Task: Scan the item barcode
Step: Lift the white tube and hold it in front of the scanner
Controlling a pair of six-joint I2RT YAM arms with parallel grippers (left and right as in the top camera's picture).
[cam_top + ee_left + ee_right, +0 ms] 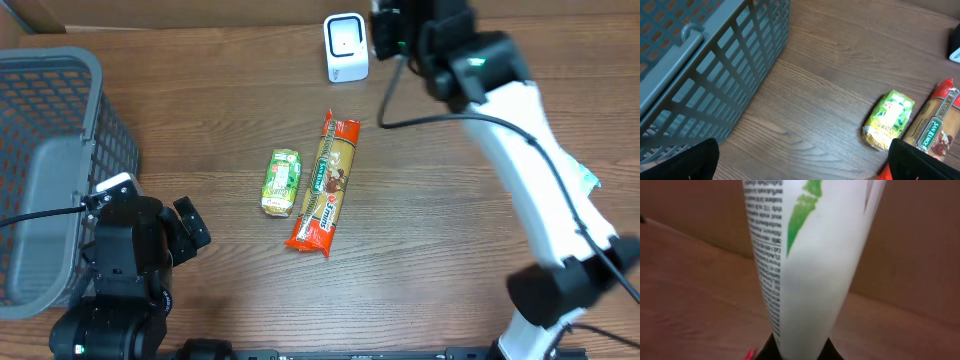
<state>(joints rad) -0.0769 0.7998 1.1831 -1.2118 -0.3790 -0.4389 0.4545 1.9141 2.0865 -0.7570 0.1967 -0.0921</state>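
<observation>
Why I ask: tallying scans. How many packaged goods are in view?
3. A green packet lies mid-table; a long orange-ended pasta packet beside it; a white plastic tube with green print is held in the right pincer. The grey basket may hide more.

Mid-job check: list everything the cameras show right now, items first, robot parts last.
basket: one, grey, table's left edge
scanner: one, white, far centre
packet: one, green, mid-table, left of pasta pack
pasta pack: one, orange-red with green label, mid-table
tube: one, white with green mark, in right hand
table: one, brown wood, under everything
left hand: one, black, open, beside basket
right hand: one, black, shut on tube, near scanner
</observation>
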